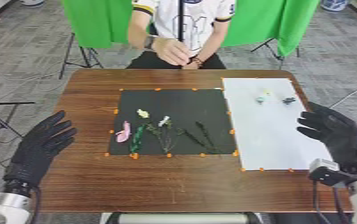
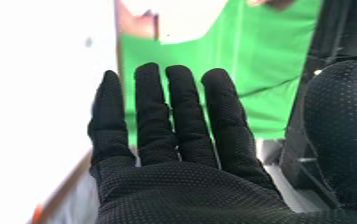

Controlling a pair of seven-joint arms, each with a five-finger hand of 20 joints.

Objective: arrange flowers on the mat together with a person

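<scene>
In the head view the left hand (image 1: 39,145) is open over the table's left edge. The right hand (image 1: 330,129) stands open at the white sheet's right edge; in the right wrist view the right hand (image 2: 183,187) has its fingers straight, holding nothing. On the black mat (image 1: 179,95) lie a pink flower (image 1: 124,132), a green leafy stem (image 1: 137,139), a pale yellow flower (image 1: 142,113), a white-tipped stem (image 1: 164,121) and dark green sprigs (image 1: 206,135). Two small pieces, one pale green (image 1: 261,98) and one dark (image 1: 288,100), lie on the white sheet (image 1: 268,145).
Orange markers (image 1: 134,156) line the mat and sheet on the brown table (image 1: 148,190). Across the table sits a person, hands (image 1: 173,51) near the far edge and off the flowers. Green cloth (image 1: 268,25) hangs behind.
</scene>
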